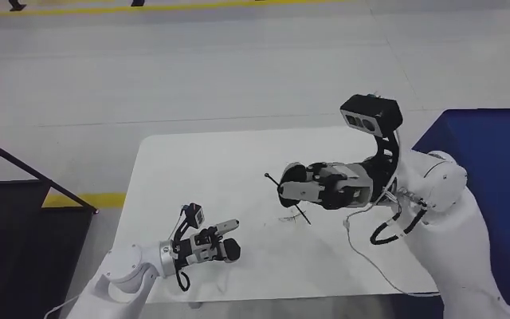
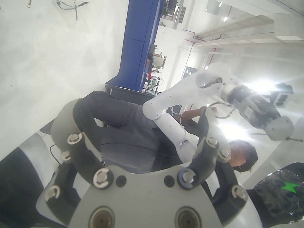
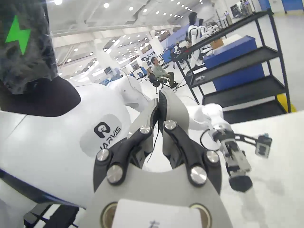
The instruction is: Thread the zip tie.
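Note:
A thin black zip tie (image 1: 272, 180) is pinched in my right gripper (image 1: 285, 190), which is held above the middle of the white table (image 1: 207, 167). The strap sticks out on both sides of the shut fingers. In the right wrist view the zip tie (image 3: 155, 141) runs down between the closed fingers (image 3: 163, 105) of the right gripper (image 3: 158, 104). My left gripper (image 1: 232, 239) sits low near the table's front left, apart from the tie. In the left wrist view the left gripper (image 2: 135, 122) has its fingers (image 2: 71, 129) spread wide with nothing between them.
A blue cabinet (image 1: 478, 139) stands beside the table on the right. A dark rack (image 1: 32, 175) stands off the table's left side. A few thin dark strands lie crossed on the tabletop between the two grippers.

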Available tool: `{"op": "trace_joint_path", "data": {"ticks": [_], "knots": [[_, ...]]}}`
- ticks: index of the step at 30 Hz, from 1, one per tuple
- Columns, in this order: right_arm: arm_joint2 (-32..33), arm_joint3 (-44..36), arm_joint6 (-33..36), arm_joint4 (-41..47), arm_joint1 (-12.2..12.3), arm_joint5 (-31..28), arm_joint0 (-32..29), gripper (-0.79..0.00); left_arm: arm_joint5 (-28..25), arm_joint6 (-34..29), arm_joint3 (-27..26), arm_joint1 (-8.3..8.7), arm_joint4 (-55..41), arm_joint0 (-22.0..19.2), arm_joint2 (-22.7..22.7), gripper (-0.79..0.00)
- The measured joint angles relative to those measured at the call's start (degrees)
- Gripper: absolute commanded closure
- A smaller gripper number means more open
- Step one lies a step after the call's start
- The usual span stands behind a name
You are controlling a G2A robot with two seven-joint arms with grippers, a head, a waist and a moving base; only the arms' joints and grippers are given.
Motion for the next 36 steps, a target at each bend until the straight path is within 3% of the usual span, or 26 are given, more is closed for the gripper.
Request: {"op": "trace_joint_path", "data": {"ticks": [4,11,15,25,28,30,33,36], "knots": [[7.1,6.7,6.7,0.9,1.4,0.6,-4.6,0.000,0.0,0.0,0.0,0.00,0.0,0.0,0.0,-0.785],[17.3,14.3,12.1,7.0,2.7,-1.5,-9.5,0.000,0.0,0.0,0.0,0.00,0.0,0.0,0.0,-0.785],[18.1,15.9,13.3,13.9,2.6,-2.3,-8.9,0.000,0.0,0.0,0.0,0.00,0.0,0.0,0.0,-0.785],[18.0,15.8,13.3,13.2,2.6,-2.3,-8.9,0.000,-0.4,1.1,-1.3,0.09,1.1,0.0,0.7,-0.785],[18.1,15.9,13.3,13.2,2.6,-2.3,-8.9,0.000,3.3,9.1,-9.9,-0.11,11.5,-0.5,6.4,-0.785],[18.9,16.9,12.4,13.0,2.8,-1.5,-9.0,0.000,9.3,15.3,-13.7,-0.70,23.4,-3.4,11.7,-0.785],[22.0,21.9,15.4,12.6,3.5,1.1,-7.5,0.000,18.7,23.6,-13.6,-2.49,37.5,-10.6,20.6,-0.785],[24.5,28.0,19.1,11.0,4.4,3.5,-4.4,0.000,27.8,28.0,-9.2,-5.42,42.0,-19.6,28.1,-0.785]]}}
